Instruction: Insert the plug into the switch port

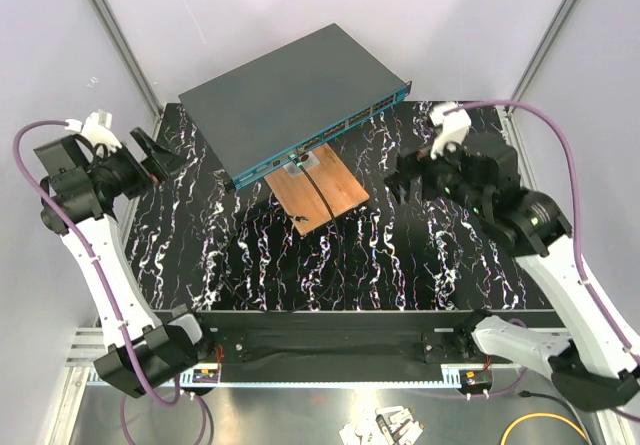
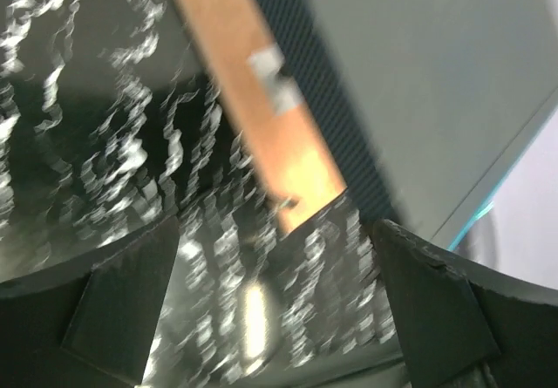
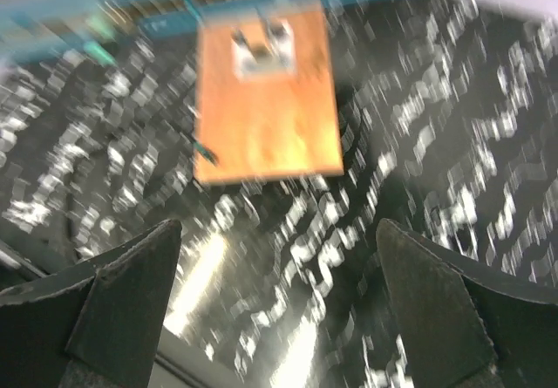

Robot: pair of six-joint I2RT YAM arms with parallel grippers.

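Note:
The switch (image 1: 290,95) is a flat dark-grey box at the back centre. Its teal front strip with the row of ports (image 1: 335,135) faces the wooden board (image 1: 318,193). A thin black cable (image 1: 318,190) runs from the switch's front strip across the board. Its small plug end (image 1: 301,222) is at the switch's front strip, too small to make out. My left gripper (image 1: 155,153) is open and empty, left of the switch. My right gripper (image 1: 402,178) is open and empty, right of the board. Both wrist views are blurred. The board shows ahead in the left wrist view (image 2: 261,109) and the right wrist view (image 3: 266,100).
The table top (image 1: 420,255) is black marble-patterned. A black rail (image 1: 330,325) runs along the near edge between the arm bases. Purple robot cables (image 1: 560,135) loop over both arms. White walls and metal frame posts (image 1: 115,35) close in the back.

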